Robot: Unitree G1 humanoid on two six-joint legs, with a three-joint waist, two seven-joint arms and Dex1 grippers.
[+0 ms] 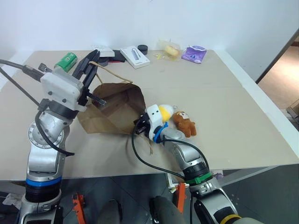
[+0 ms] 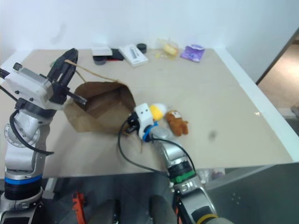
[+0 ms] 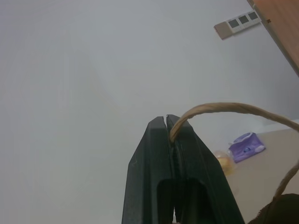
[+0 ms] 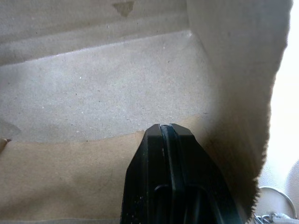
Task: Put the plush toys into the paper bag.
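Note:
The brown paper bag (image 1: 117, 109) lies on its side on the table with its mouth towards the right. My left gripper (image 1: 95, 55) is raised above it, shut on the bag's twine handle (image 3: 224, 107), which holds the top of the mouth up. My right gripper (image 1: 138, 126) is shut at the mouth's lower right edge. Its closed tips (image 4: 166, 127) reach over the bottom lip into the bag, and I cannot tell whether they pinch paper. The yellow-and-white ball plush toy (image 1: 164, 112) lies against my right wrist. The brown teddy bear (image 1: 184, 123) lies just right of it.
Along the table's far edge stand a green can (image 1: 66, 60), a white box (image 1: 134, 56), a small black item (image 1: 142, 48), a yellow item in clear wrap (image 1: 169, 49) and a purple packet (image 1: 194, 53). The table's (image 1: 243, 116) right edge runs well to the right of the toys.

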